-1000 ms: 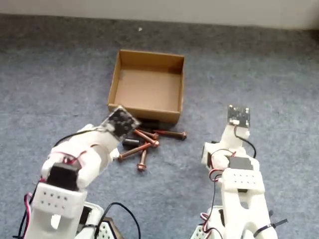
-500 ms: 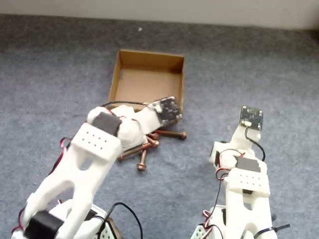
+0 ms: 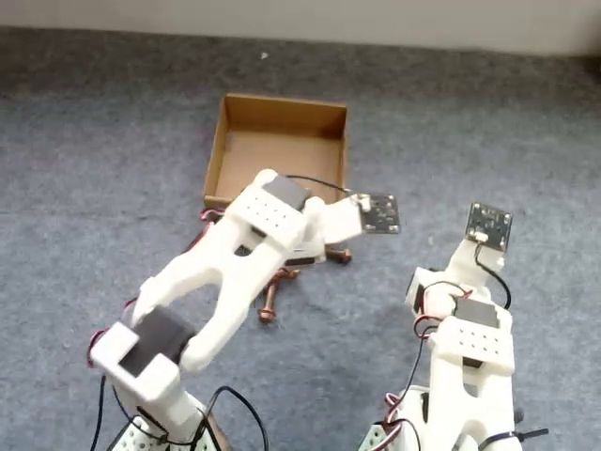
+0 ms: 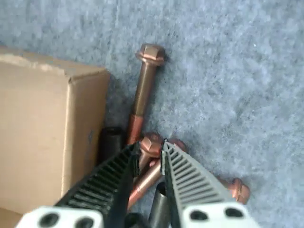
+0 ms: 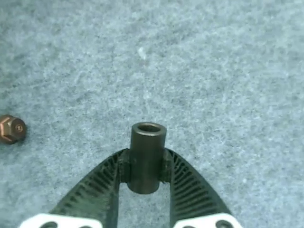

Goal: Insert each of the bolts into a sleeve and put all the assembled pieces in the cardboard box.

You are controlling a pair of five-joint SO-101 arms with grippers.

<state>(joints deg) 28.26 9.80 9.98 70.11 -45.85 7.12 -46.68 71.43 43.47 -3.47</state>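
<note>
Right wrist view: dark sleeve [image 5: 147, 142] upright within right end effector [image 5: 145, 162]

The white left arm [image 3: 235, 272] has swung from the lower left of the high view across the pile of copper-coloured bolts [image 3: 269, 303] towards the centre, while the white right arm [image 3: 465, 324] edged rightwards.

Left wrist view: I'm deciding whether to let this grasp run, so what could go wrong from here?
1. The left end effector has narrowly parted tips over a bolt head in a crossed pile. Closing may also catch the neighbouring bolt, or scatter them.
2. The cardboard box wall is close beside it, so a finger may bump it.
3. The right end effector pinches its sleeve at the tips, so insertion could tilt it.
</note>
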